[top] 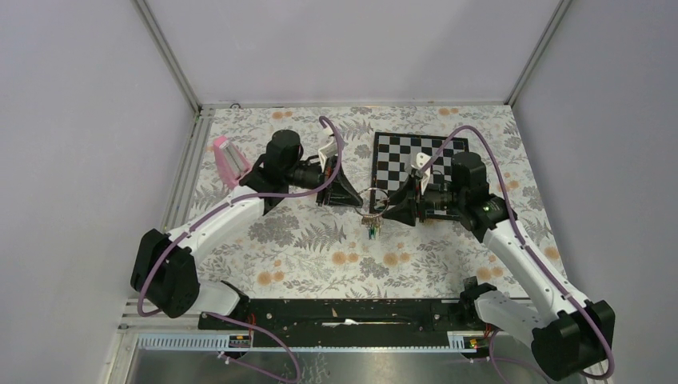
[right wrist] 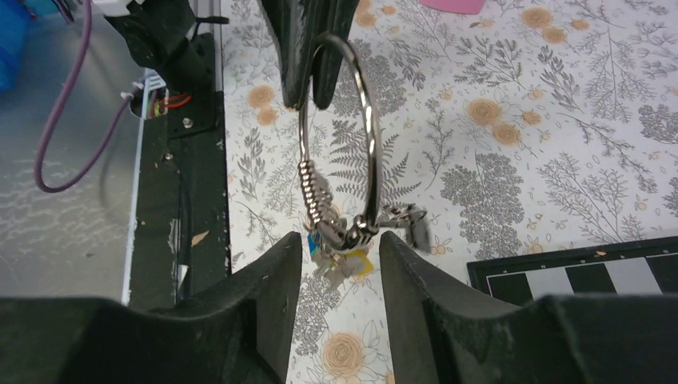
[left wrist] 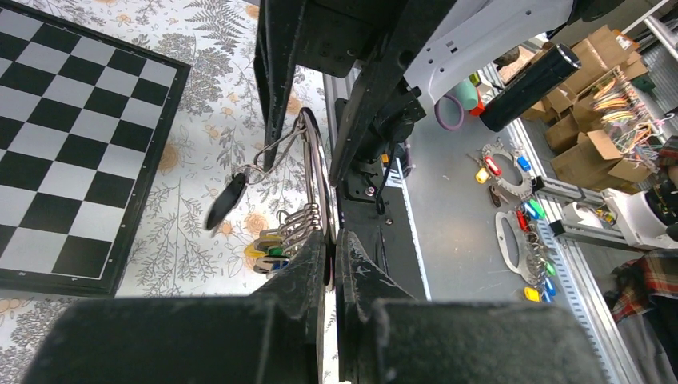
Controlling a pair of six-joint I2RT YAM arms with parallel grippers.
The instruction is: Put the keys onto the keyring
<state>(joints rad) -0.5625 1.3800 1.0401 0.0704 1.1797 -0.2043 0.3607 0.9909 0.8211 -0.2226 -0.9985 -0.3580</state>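
The keyring (top: 372, 200) hangs in the air between my two grippers, with its coloured tags (top: 372, 228) dangling below. My left gripper (left wrist: 330, 240) is shut on the big wire ring (left wrist: 318, 172), pinching its rim. A black-headed key (left wrist: 225, 200) hangs from a small ring on it. My right gripper (right wrist: 340, 240) is open, with the ring's lower end and the bunch of small rings (right wrist: 314, 192) between its fingertips, not pinched. The tags (right wrist: 352, 260) hang just beyond. I cannot pick out the plain silver key in the bunch.
A chessboard (top: 416, 164) lies on the floral cloth at the back right, just behind my right gripper (top: 392, 210). A pink object (top: 228, 160) stands at the back left. The black base rail (top: 344, 312) runs along the near edge.
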